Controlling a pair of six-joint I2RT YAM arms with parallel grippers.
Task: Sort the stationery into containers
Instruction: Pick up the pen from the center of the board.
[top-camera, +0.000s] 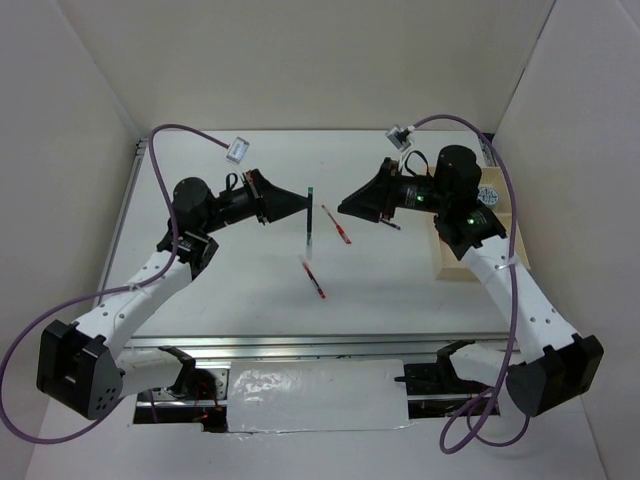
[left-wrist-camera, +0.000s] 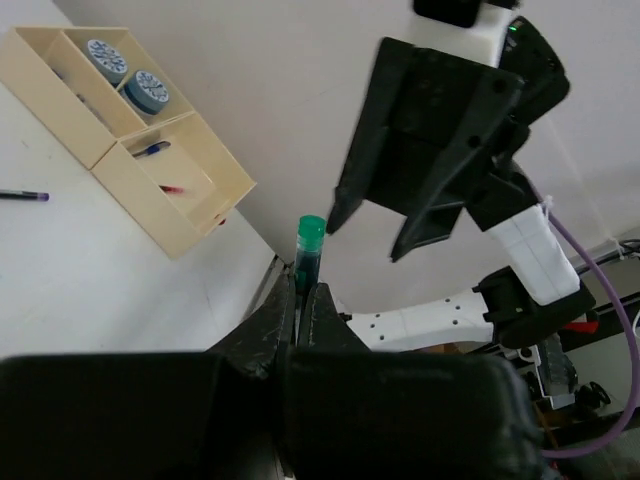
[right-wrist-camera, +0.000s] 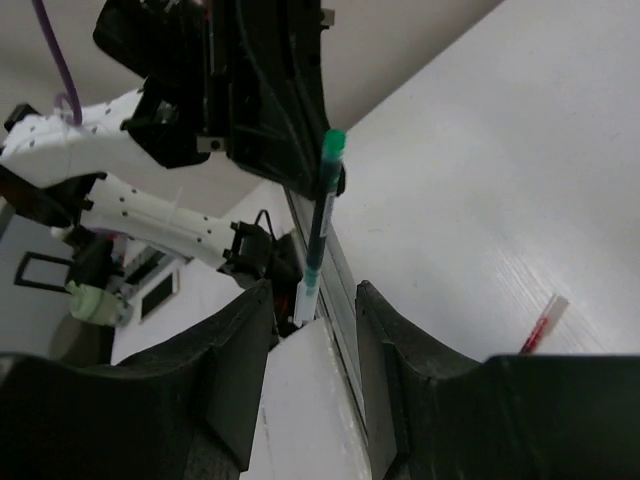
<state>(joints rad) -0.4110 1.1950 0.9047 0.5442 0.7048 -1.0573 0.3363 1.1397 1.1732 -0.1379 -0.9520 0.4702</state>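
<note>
The left gripper (left-wrist-camera: 303, 295) is pressed together on a thin pen with a green cap (left-wrist-camera: 309, 245). It pinches the pen near the cap end, and the rest of the pen sticks out past the fingers, up off the table (top-camera: 230, 290). The right gripper (right-wrist-camera: 312, 300) faces it from the other side. Its fingers are partly open and hold nothing. In the right wrist view the far end of the pen shows in the gap between those fingers, but I cannot tell if they touch it.

Two red pens lie on the table below the grippers, one (top-camera: 336, 224) near the right gripper and one (top-camera: 313, 275) closer to the arm bases. A dark pen (left-wrist-camera: 22, 196) lies on the table near the tray (left-wrist-camera: 140, 205). The pale tray sits at the right side of the table. Two blue-and-white rolls (left-wrist-camera: 148, 90) lie side by side in one of its compartments. In the next compartment a small blue bit and a red bit show, too small to name.
</note>
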